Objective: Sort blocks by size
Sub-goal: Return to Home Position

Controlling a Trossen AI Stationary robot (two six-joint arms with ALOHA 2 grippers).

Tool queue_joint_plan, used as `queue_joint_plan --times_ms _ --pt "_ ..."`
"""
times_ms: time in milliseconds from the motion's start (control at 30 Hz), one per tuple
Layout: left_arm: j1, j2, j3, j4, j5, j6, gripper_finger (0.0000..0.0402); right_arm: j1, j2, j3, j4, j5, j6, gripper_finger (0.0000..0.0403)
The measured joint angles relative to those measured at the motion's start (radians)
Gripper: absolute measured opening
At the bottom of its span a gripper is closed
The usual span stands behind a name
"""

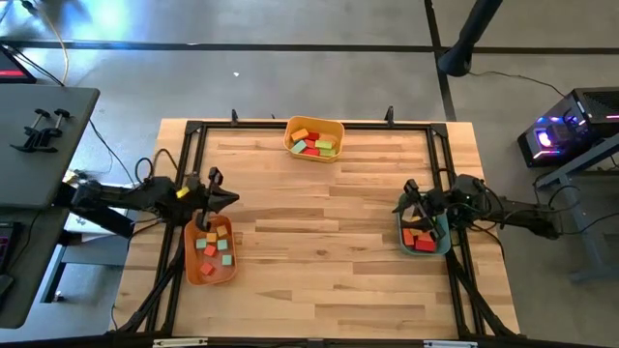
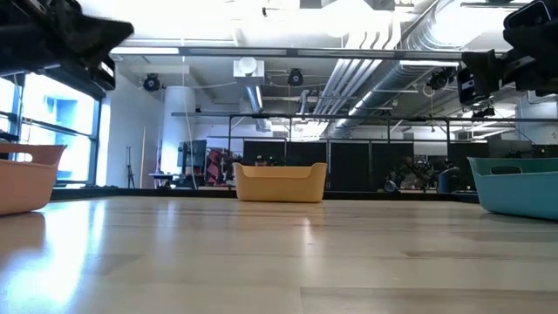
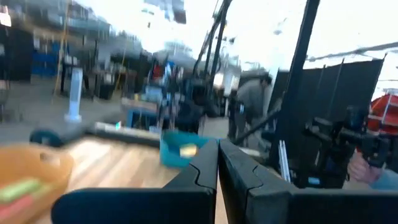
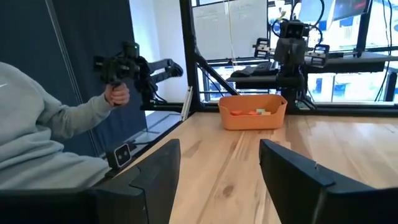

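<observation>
The left gripper [image 3: 217, 149], its two dark fingers clamped together on nothing, was pictured raised over the far end of the orange bin [image 1: 209, 280] at the left edge of the wooden table [image 1: 319, 222]. The right gripper [image 4: 219, 144], its fingers half open and empty, was held above the teal bin [image 1: 426, 252] at the right edge. All blocks [image 1: 209, 253] in view were seen inside the bins. Small pieces in red, teal and orange were spread across the floor of the orange bin. Orange, red and green blocks [image 1: 311, 145] were heaped in the yellow bin [image 1: 314, 121] at the middle of the far edge. Red and orange blocks [image 1: 422, 242] were seen in the teal bin, partly covered from above by the right gripper. Their number and exact sizes could not be made out. From table height only the bins' outer walls were shown, with the contents hidden behind them and both arms cut off at the upper corners. From the right wrist, a few coloured tops were seen just above the orange bin's rim. Beside the table, a person [image 4: 37, 124] in a grey sleeve was caught with one hand [image 4: 116, 94] closed on a dark handled device [image 4: 124, 62], the rest of the figure cut off by the frame.
</observation>
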Motion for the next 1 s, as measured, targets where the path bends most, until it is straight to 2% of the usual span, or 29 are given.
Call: queue_joint_plan --times_ms 133,267,567,700,767,800,900,1000 --pt "0.000 -0.081 0.000 -0.025 -0.009 0.052 0.0000 0.000 0.000 -0.001 0.005 -0.004 0.007 0.0214" --pt "0.000 -0.075 0.000 -0.063 0.008 0.040 0.0000 0.000 0.000 -0.001 0.005 -0.017 0.009 0.0214" --pt "0.000 -0.078 0.000 -0.183 0.123 0.048 0.0000 0.000 0.018 -0.001 0.005 -0.017 0.034 0.0214" --pt "0.000 -0.081 0.000 -0.228 0.117 0.054 0.0000 0.000 0.018 -0.001 0.006 -0.016 0.032 0.0214" --pt "0.000 -0.082 0.000 -0.223 0.096 0.054 0.0000 0.000 0.018 -0.001 0.006 -0.001 0.081 0.0214" --pt "0.000 -0.081 0.000 -0.221 0.081 0.054 0.0000 -0.001 0.017 -0.001 0.006 0.039 0.121 0.0214" --pt "0.000 -0.082 0.000 -0.213 0.030 0.062 0.0000 -0.002 0.017 0.001 0.006 0.269 0.209 0.0214" --pt "0.000 -0.081 0.000 -0.215 -0.012 0.064 0.0000 -0.003 0.017 0.002 0.006 0.431 0.187 0.0214"
